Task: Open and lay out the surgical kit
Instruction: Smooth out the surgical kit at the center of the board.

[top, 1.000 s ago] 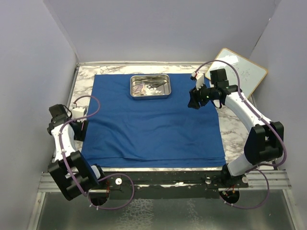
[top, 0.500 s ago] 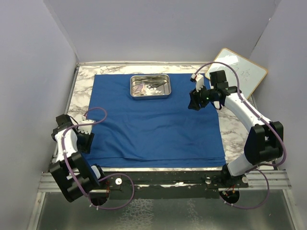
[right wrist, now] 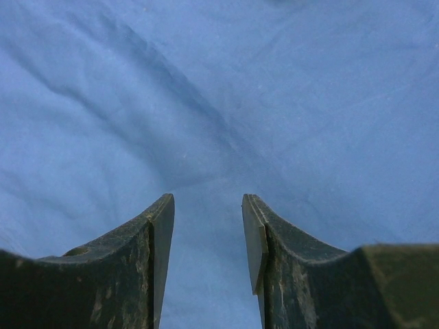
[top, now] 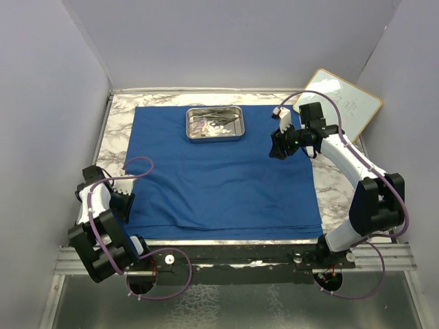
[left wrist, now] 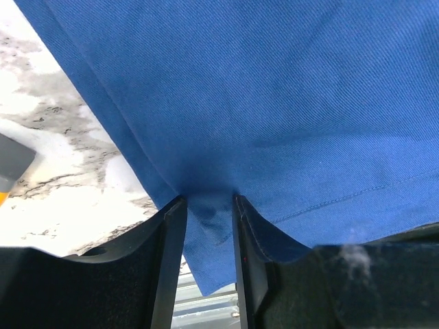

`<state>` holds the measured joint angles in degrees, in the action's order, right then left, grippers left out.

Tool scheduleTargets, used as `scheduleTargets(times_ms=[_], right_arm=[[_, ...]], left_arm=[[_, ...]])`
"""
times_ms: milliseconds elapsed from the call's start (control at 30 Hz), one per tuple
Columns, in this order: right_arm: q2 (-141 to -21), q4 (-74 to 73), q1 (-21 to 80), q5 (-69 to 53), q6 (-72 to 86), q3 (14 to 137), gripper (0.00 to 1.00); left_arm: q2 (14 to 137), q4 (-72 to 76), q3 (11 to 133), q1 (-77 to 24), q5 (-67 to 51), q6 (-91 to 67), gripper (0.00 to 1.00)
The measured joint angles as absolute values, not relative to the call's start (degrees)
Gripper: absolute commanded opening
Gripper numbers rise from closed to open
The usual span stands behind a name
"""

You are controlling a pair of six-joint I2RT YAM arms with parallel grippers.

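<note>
The royal-blue cloth wrap (top: 219, 171) lies spread flat over the marble table. The shallow steel tray (top: 216, 139) stands on its far middle part and holds small steel instruments and white gauze. My left gripper (top: 122, 202) is at the cloth's near-left corner. In the left wrist view (left wrist: 209, 202) its jaws are still apart, closing on that corner of the cloth (left wrist: 274, 103), which puckers between the tips. My right gripper (top: 276, 147) hovers over the cloth's right part, right of the tray. In the right wrist view (right wrist: 208, 205) its jaws are apart with only bare cloth (right wrist: 219, 82) under them.
A wood-framed whiteboard (top: 343, 103) leans at the far right corner. Bare marble (left wrist: 62, 137) borders the cloth on the left, with a grey object (left wrist: 10, 159) at that view's edge. Grey walls close in three sides. The metal rail (top: 233, 253) runs along the near edge.
My left arm has drawn back toward the near-left corner, its gripper staying at the cloth's left edge and ending at the near-left corner. My right gripper has barely shifted.
</note>
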<state>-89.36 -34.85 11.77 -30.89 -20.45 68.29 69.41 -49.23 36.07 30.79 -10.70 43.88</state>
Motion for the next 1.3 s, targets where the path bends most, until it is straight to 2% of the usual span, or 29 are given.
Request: scheduleTargets(times_ms=[133,300,600,967,1000,1200,1300], right_arm=[[-89.4,-34.8,11.8,-30.9,-20.7,68.3,0.44],[-89.4,-34.7,11.8,-30.9,-20.8,68.3,0.44],[-89.4,-34.7,11.8,-30.9,-20.9,68.3,0.44],[-89.4,-34.7,11.8,-31.0,-20.9,68.3,0.43],[-89.4,-34.7,11.8,-31.0,-20.9,68.3,0.43],[-89.4,-34.7,11.8,-31.0,-20.9,68.3,0.43],[-89.5,-34.8,11.8,-31.1,-20.9,68.3,0.43]], left_arm=[[70.4,-48.7,36.1,30.8,-10.2,43.9,0.33],[71.2,-48.1,36.1,30.8,-9.4,43.8,0.25],[71.2,-48.1,36.1,30.8,-8.0,43.9,0.00],[70.1,-51.5,37.9,30.8,-4.1,46.7,0.00],[69.9,-51.7,38.3,30.8,-3.8,46.9,0.02],[69.6,-53.5,39.9,30.8,-4.0,46.5,0.27],[70.2,-54.5,40.4,30.8,-5.5,46.2,0.36]])
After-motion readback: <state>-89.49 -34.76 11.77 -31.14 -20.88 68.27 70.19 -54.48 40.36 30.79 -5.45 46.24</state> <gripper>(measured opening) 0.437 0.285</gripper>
